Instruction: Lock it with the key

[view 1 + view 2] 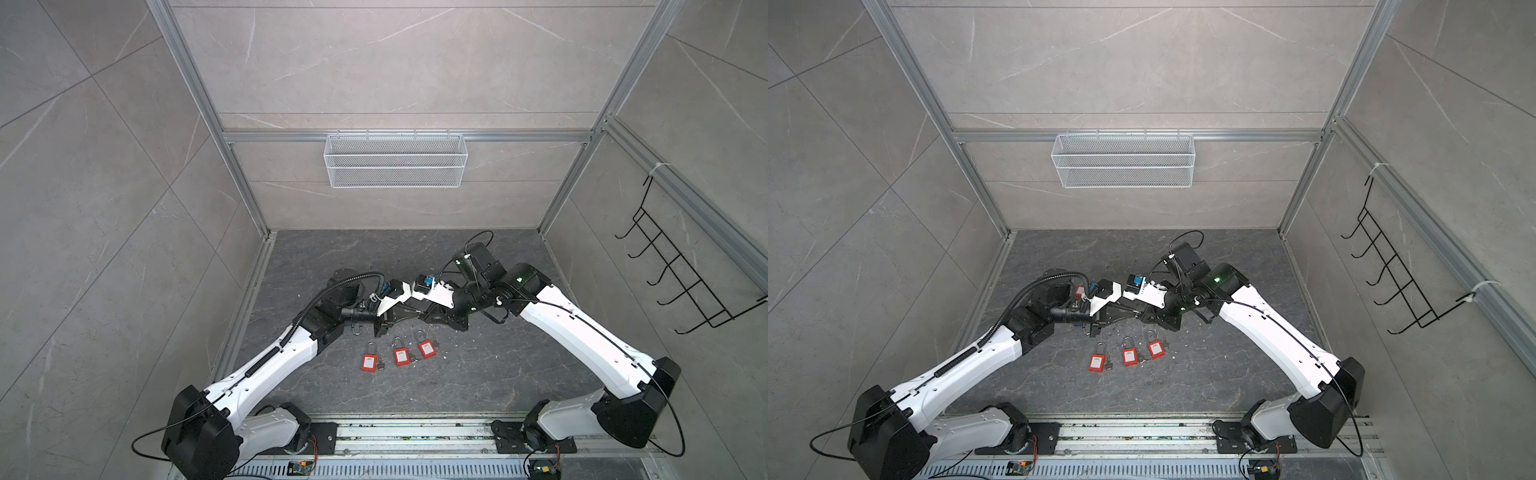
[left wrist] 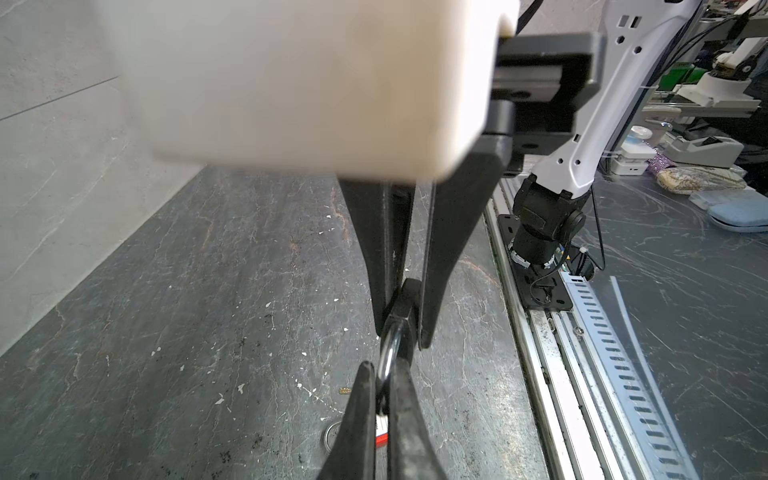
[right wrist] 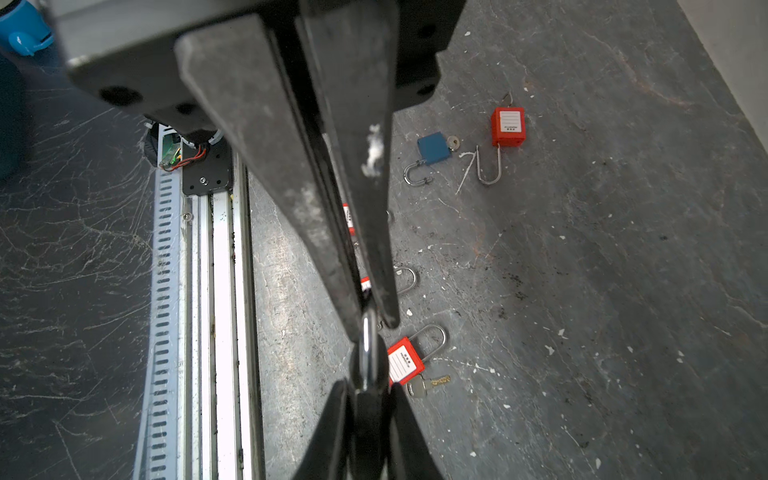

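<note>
Your left claw (image 2: 403,338) is clamped tight on the chrome shackle of what looks like a small black padlock (image 2: 406,301), held off the table (image 1: 478,374) near its middle. The right claw (image 3: 374,328) meets it nose to nose, tips around the black lock body; you cannot tell whether they pinch it or merely bracket it. No key shows in this lock, so the step looks like seating the shackle before any turning. To do it well, hold the left claw firm and square and press the shackle straight along its legs into the body. Avoid twisting: the chrome is round, polished and slippery against flat pads, and would likely roll if pushed off-axis. The fingers (image 3: 257,124) are long matte black wedges, scuffed grey; the lock body is dull black and blocky. Between the claws and the front edge lie three red padlocks (image 1: 402,357) in a row, glossy plastic boxes with white labels and slim steel loops, one with a silver-headed key (image 3: 417,388) at its base. Near the left arm's wrist sit a blue padlock (image 3: 434,148) and an open red padlock (image 3: 508,126), both shackles sprung. The table is dark, veined, stone-like, flecked with pale chips
</note>
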`<state>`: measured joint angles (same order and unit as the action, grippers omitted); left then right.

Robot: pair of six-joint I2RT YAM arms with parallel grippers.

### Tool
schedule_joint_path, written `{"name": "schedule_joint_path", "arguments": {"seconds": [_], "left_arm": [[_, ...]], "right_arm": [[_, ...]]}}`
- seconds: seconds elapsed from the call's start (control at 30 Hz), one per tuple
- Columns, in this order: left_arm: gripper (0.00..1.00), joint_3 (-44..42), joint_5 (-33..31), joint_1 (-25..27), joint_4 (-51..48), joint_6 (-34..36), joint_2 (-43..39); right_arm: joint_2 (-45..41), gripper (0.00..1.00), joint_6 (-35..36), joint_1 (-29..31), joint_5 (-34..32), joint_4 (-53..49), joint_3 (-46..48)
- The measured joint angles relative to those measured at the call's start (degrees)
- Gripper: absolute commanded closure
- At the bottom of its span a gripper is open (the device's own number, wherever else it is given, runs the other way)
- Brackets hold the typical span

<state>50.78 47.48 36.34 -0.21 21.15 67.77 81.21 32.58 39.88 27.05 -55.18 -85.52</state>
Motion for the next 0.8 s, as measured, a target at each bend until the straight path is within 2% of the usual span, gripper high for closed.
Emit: {"name": "schedule_joint_path", "arguments": {"seconds": [0.2,0.37,0.8], "left_arm": [[1.00,2.8,1.0,-1.2,-7.4,4.3,-0.3],[1.00,2.9,1.1,-2.0,-9.9,5.7,-0.9],[1.00,3.5,1.6,-2.3,-11.4,6.1,-1.0]], "right_arm": [[-4.5,0.63,-0.7,0.7,-4.1,0.9,-0.5],[-9.4,0.69,-1.3,0.0,-5.5,-1.7,-0.8],[-1.8,0.82,-1.5,-0.6,-5.0,-6.7,-1.4]]}}
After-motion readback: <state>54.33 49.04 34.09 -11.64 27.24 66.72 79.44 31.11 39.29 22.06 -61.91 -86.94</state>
